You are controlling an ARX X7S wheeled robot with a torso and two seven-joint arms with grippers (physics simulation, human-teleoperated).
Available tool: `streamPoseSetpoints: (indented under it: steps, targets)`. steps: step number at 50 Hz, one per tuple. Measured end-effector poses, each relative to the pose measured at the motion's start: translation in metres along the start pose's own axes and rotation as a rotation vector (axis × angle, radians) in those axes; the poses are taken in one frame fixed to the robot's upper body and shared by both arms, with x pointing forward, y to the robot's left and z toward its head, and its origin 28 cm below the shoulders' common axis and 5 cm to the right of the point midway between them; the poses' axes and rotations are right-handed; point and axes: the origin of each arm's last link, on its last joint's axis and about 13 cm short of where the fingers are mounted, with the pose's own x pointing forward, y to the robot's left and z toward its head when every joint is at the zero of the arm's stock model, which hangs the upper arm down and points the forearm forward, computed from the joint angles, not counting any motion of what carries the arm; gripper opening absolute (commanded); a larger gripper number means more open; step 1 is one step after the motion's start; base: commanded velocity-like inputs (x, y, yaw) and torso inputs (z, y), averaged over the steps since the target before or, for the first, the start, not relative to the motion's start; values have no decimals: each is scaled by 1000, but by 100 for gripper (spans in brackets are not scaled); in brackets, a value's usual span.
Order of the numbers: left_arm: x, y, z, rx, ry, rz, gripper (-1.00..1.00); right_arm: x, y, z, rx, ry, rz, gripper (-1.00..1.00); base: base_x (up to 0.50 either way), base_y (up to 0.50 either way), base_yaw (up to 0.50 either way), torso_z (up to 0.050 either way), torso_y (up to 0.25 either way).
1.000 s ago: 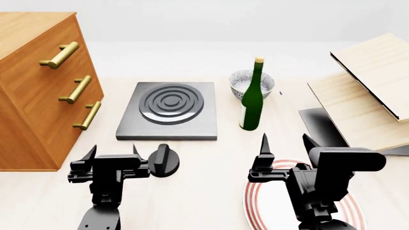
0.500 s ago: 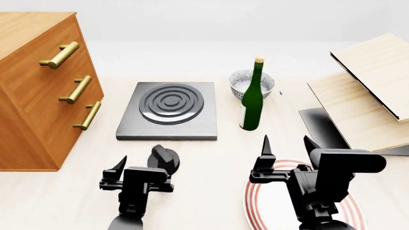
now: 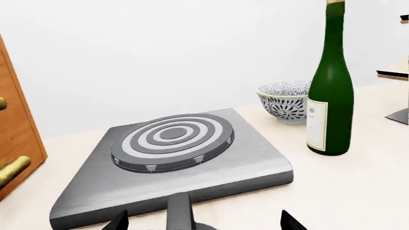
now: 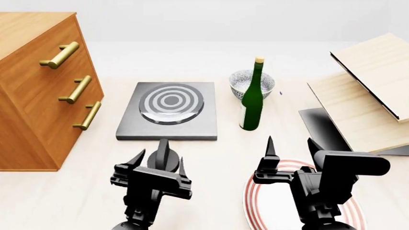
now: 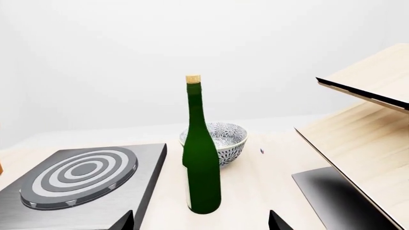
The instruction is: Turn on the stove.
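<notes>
While my left gripper [image 4: 159, 166] jaws straddle the knob [image 4: 163, 152], wide, apparently untouching | I'd close squarely, twist gently | right gripper [image 4: 290, 150] jaws wide, idle.

The left pincer [image 4: 160, 162] sits low in the head view, its arm rising from the bottom edge and its wrist tilted a little so the two pointed fingertips [image 4: 137, 157] point forward. Its jaws stand apart, one tip on each side. In the left wrist view only the two tips [image 3: 119, 220] poke into frame. The right pincer [image 4: 291, 146] is held further to the robot's right, fingers upright and spread wide, with a bulky black wrist block behind them. Its tips barely show in the right wrist view.
</notes>
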Motion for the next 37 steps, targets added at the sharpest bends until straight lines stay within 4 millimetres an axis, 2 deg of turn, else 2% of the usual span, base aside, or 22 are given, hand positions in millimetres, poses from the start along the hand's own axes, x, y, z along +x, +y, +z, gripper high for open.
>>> streamPoseSetpoints:
  steps: [8,14,22,37]
  targets:
    - [-12,17,42,-78,-50,64,100,-1,0,0,-1,-3,-1,100,0,0,0,0,0]
    - [-21,25,61,-111,-69,92,100,-1,0,0,-2,-4,-3,100,0,0,0,0,0]
    - [-29,30,72,-133,-70,114,100,-1,0,-1,-3,-4,-3,100,0,0,0,0,0]
    - [-33,34,77,-145,-50,131,100,-1,0,-1,-9,-3,-4,100,0,0,0,0,0]
